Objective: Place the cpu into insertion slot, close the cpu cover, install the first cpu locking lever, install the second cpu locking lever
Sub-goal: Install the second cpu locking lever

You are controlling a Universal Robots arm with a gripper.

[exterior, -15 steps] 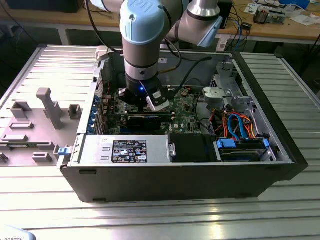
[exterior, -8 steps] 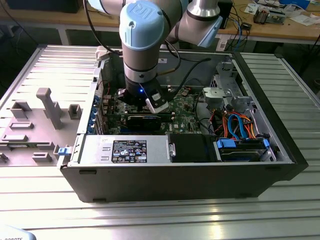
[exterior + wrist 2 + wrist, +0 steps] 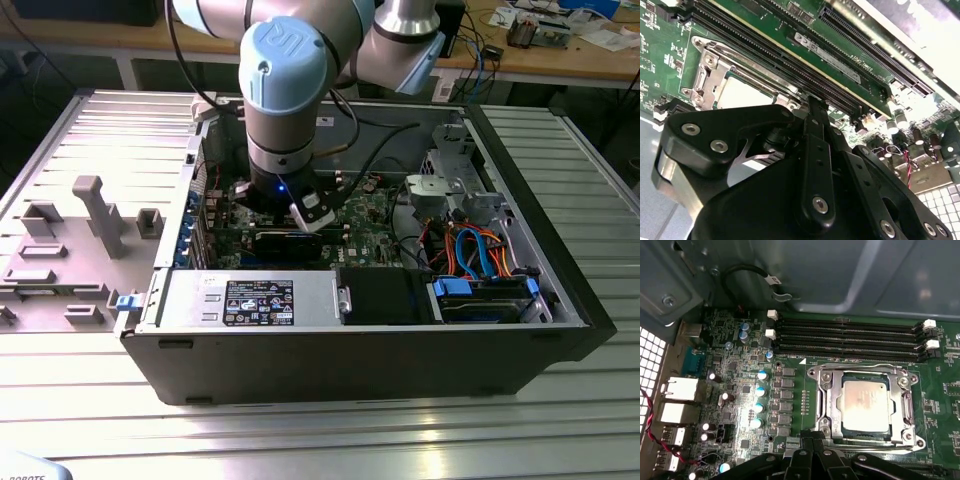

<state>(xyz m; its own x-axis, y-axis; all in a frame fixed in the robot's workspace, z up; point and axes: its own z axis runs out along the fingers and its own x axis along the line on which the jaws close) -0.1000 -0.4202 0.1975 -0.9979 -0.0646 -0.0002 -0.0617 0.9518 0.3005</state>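
The cpu [image 3: 865, 405] sits in its socket under the closed cpu cover [image 3: 905, 407]; the clenched, empty claw [image 3: 812, 440] works a locking lever [image 3: 860, 366].

An open computer case [image 3: 400, 350] lies on the worktop [image 3: 300, 430], with a parts tray [image 3: 70, 250] beside it toward the exterior view's left. Inside the case the motherboard [image 3: 740, 405] lies flat, and the arm [image 3: 290, 110] reaches down over it. The cpu [image 3: 865, 405] sits in its socket with the cpu cover [image 3: 905, 410] lying closed around it. The memory slots [image 3: 845, 340] run alongside the socket. The gripper [image 3: 812, 447] hangs just beside the socket's edge.
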